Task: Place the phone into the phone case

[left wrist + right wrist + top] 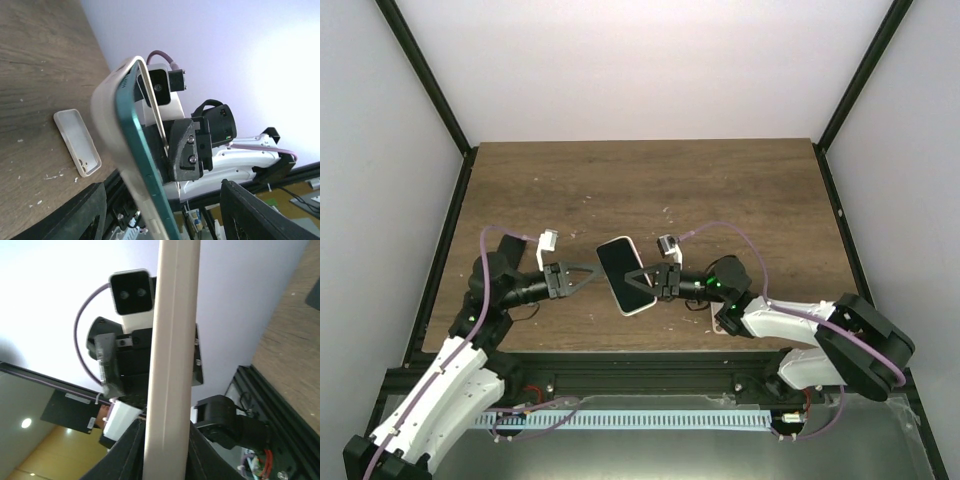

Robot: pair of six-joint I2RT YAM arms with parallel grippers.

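Phone (623,272), glossy black, rounded corners, in smooth cream phone case (107,130); your right gripper (634,278) clamps it, left gripper (592,276) released.

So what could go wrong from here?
Only the right jaws grip the cased phone in mid-air. The left jaws stand open, so a slip would likely drop it onto the table. A second case lies on the table nearby and could be struck.
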